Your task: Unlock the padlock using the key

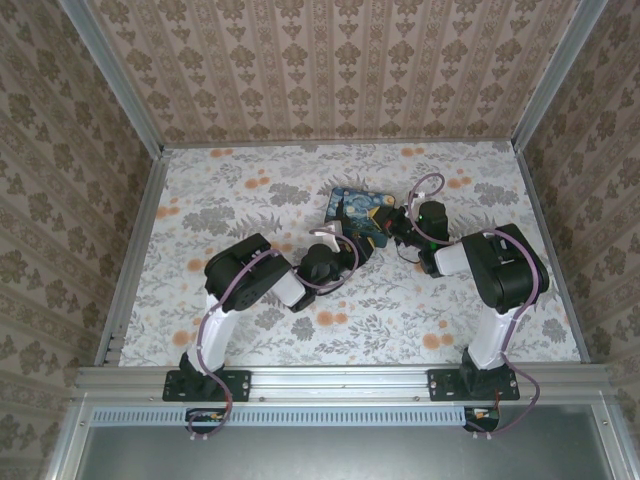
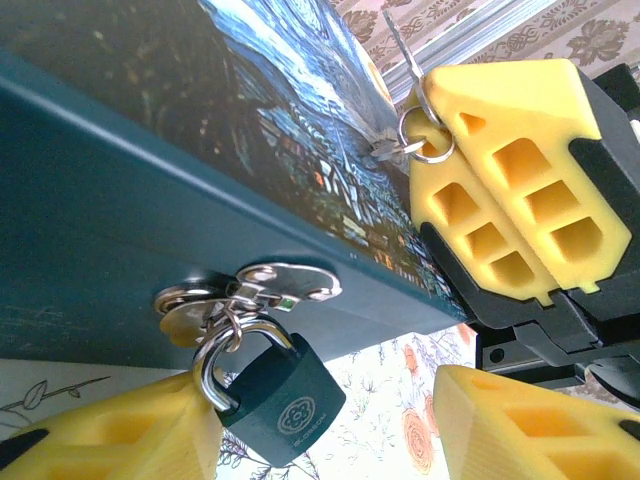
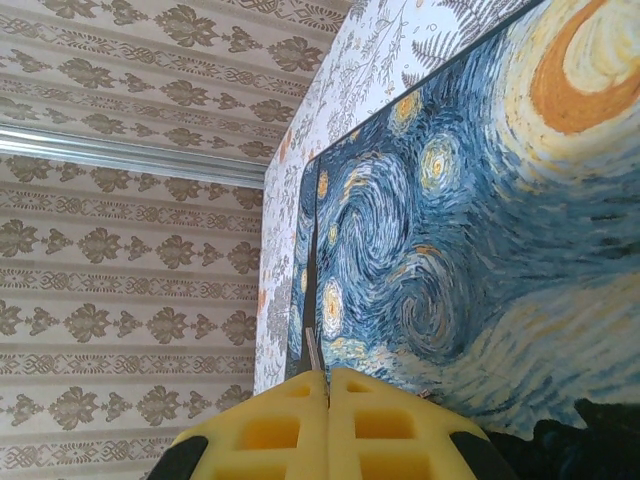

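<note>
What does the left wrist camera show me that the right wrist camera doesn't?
Left wrist gives: the padlock hanging by its shackle from the hasp on the painted box's teal side, in the gap of the open left claw, and a key ring dangling at the right claw's tips. Right wrist gives: the lid's swirls and orange crescent face-on, plus the seam where its shut fingers meet. Shared: the box, the right claw, and the key poking out from its tips.

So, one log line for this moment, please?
left gripper: open around padlock | right gripper: shut on key | padlock: closed, hanging on box
</note>
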Robot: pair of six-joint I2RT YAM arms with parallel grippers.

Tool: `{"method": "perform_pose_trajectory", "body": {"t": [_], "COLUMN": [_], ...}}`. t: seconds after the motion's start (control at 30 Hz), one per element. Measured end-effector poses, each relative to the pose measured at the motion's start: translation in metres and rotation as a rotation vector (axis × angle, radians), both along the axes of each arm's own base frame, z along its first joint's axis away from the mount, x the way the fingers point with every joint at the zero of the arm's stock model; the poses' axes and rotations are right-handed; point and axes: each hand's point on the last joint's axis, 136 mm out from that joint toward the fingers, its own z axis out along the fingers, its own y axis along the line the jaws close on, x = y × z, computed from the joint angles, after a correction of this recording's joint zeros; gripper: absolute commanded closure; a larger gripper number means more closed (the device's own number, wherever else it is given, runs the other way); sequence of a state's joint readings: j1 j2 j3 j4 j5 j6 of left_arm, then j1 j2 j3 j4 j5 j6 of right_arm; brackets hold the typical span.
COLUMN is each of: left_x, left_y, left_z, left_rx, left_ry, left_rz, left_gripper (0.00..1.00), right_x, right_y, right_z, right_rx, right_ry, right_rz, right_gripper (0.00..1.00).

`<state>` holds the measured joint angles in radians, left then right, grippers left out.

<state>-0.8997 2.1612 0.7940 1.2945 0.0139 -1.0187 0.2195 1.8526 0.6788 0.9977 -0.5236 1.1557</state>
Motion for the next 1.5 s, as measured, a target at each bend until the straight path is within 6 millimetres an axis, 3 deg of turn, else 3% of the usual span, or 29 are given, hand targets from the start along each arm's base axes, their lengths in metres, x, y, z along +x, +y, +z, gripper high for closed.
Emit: {"method": "perform_pose_trajectory", "body": {"t": [0.53, 0.9, 1.5], "left_x": [-0.0029, -0.0051, 0.0021], "left_y": [-0.0033, -0.0037, 0.0021], "left_z": [0.0058, 0.002, -0.0015], "left_rx": [-0.034, -0.032, -0.066], "left_ry": [0.005, 0.024, 0.052], "left_rz": [0.002, 0.002, 0.061], "left_gripper": [0.32, 0.42, 0.47], "right_x": [0.0006, 0.0014, 0.0015], "right_y": [0.0002, 0.0004, 0.0009], "right_z": [-0.0001, 0.0004, 0.0006], "right_rx": [0.002, 0.004, 0.007], "right_ry": [-0.005, -0.014, -0.019], "right_rz": [0.0, 0.001, 0.003], "right_gripper": [1.0, 1.0, 1.0]}}
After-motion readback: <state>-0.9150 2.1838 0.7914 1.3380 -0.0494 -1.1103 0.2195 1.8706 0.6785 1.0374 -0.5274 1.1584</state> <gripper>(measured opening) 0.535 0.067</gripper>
